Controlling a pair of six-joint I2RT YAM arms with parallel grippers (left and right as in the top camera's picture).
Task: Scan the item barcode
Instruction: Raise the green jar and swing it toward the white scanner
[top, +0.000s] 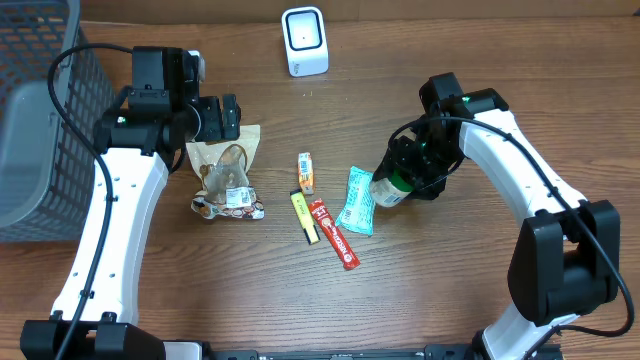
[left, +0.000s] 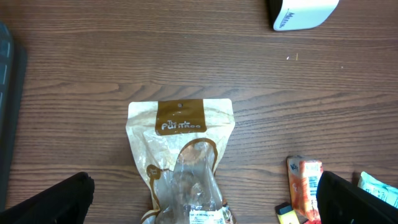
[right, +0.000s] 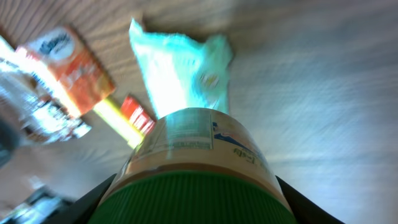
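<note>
A jar (top: 388, 190) with a green lid and a pale printed label is held tilted above the table's middle right. My right gripper (top: 408, 178) is shut on it: in the right wrist view the jar (right: 193, 155) fills the space between both dark fingers (right: 93, 199), which press its sides. The white scanner (top: 304, 40) stands at the back centre, its corner also in the left wrist view (left: 303, 12). My left gripper (top: 228, 118) hangs wide open above a brown and clear snack bag (left: 183, 155), with nothing between its fingers (left: 56, 199).
A teal packet (top: 358, 200) lies just left of the jar. Beside it are a red bar (top: 335, 232), a yellow stick (top: 304, 215) and an orange packet (top: 306, 170). The snack bag (top: 225, 175) sits left of centre. A grey mesh basket (top: 40, 110) fills the far left.
</note>
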